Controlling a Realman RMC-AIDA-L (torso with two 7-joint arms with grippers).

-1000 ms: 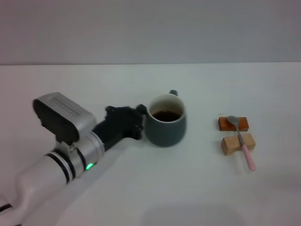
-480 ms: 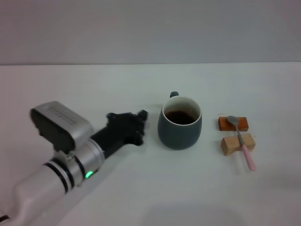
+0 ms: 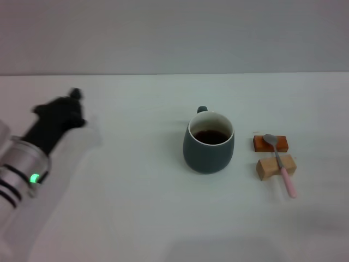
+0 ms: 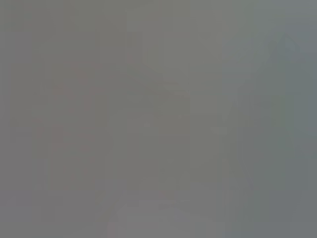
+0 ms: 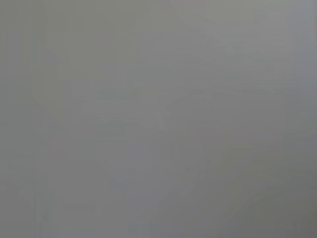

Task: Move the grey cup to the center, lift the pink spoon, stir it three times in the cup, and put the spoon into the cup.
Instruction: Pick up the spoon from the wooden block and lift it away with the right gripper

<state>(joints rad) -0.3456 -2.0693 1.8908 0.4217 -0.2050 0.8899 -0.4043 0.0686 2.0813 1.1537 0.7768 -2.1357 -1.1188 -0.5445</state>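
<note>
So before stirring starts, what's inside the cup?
The cup holds a dark brown liquid below its whitish inner wall. No spoon is in it. The liquid hides the bottom. The spoon lies on two blocks.

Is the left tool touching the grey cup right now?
Apart. The head view shows bare white table between the left tool, far to the left, and the grey cup.
</note>
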